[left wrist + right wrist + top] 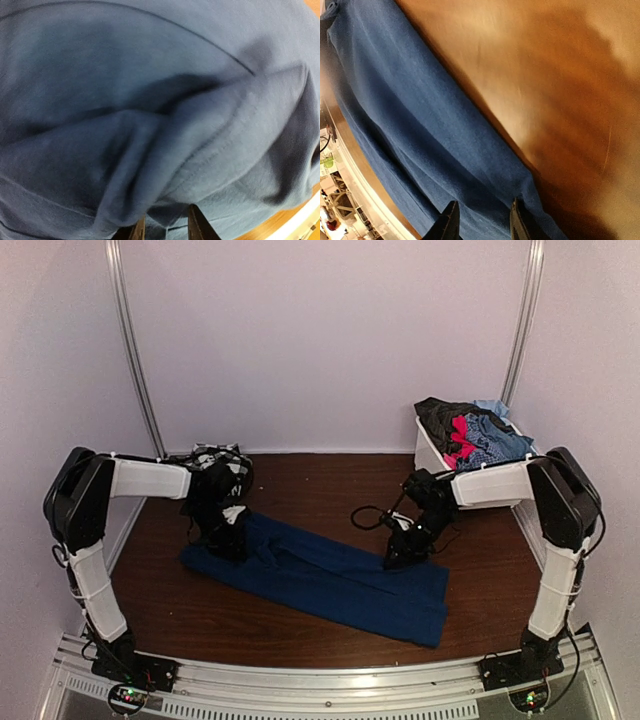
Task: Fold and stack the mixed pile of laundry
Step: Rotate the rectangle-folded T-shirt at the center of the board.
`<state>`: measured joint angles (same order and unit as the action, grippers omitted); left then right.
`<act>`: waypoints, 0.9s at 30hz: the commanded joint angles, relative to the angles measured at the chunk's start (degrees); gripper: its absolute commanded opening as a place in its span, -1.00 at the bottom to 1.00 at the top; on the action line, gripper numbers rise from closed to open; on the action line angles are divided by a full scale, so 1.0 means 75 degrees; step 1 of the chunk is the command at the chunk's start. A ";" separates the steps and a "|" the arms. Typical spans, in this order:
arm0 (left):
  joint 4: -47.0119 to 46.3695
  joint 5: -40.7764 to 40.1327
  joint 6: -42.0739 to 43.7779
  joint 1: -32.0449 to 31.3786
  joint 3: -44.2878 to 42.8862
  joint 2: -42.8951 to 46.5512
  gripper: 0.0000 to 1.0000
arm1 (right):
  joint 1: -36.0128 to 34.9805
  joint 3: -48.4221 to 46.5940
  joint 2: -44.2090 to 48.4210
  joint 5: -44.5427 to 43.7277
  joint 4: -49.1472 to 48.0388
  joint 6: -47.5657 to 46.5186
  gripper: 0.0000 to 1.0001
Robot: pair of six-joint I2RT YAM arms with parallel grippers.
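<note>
A long navy blue piece (330,580) lies stretched diagonally across the brown table (320,490). My left gripper (228,540) is down on its upper left end. In the left wrist view the navy cloth (150,100) fills the frame, and the left gripper's fingers stand apart over it. My right gripper (405,552) rests on the far edge near the piece's right end. In the right wrist view the right gripper (482,220) stands apart over flat navy cloth (420,125), one finger at the cloth's edge. A black-and-white checked shirt (215,458) lies behind the left arm.
A white plastic bin (432,452) at the back right holds red, light blue and dark garments (475,430). A black cable (368,517) loops on the table beside the right wrist. Bare wood (560,90) lies beyond the cloth's edge. Walls enclose the table on three sides.
</note>
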<state>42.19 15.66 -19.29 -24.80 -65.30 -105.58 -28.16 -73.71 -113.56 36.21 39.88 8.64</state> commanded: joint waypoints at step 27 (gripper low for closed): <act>-0.0046 0.0693 0.0580 -0.0962 -0.4907 -0.3067 -0.30 | -0.0518 0.0478 0.1044 -0.0211 0.1163 -0.0199 -0.19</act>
<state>43.35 19.55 -15.40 -29.80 -106.19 -127.20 -32.34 -68.16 -102.87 35.27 46.98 9.54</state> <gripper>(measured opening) 0.355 0.417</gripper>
